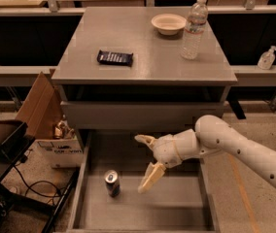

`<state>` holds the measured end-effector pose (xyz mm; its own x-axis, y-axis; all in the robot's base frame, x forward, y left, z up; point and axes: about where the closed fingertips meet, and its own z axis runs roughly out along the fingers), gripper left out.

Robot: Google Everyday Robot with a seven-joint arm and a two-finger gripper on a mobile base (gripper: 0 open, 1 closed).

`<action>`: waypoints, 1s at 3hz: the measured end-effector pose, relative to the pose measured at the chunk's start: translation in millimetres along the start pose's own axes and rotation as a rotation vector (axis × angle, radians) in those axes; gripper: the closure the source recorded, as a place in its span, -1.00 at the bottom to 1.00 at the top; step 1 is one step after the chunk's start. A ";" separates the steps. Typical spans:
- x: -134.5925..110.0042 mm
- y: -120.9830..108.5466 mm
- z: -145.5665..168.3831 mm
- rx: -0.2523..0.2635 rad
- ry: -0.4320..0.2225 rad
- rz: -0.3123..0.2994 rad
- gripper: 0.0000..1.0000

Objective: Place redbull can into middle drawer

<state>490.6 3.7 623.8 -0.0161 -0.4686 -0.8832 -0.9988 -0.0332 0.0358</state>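
Camera view, redbull can (112,182) upright in middle drawer (177,205), near edge cropped, gripper (147,161) spread empty nearby

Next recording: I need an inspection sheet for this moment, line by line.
Surface: grey metal cabinet top, flat.
Job's things: blue-and-silver redbull can stands upright on the left of the floor of the pulled-out grey metal middle drawer.
Clutter: black snack packet, beige bowl and clear plastic water bottle on the cabinet top.
Grippers: gripper over the drawer, right of the can, apart from it, fingers spread open.
Cables: black cables on the floor, left.
Surroundings: brown cardboard box left; pump bottles on right shelf.
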 end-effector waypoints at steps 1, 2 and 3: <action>-6.4 5.3 -34.0 0.025 0.077 -0.008 -1.00; -15.9 34.2 -92.7 0.059 0.252 -0.008 -1.00; -35.8 65.7 -144.6 0.064 0.461 -0.007 -1.00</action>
<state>432.2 -109.3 725.4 -0.0015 -0.8127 -0.5827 -0.9999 0.0096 -0.0109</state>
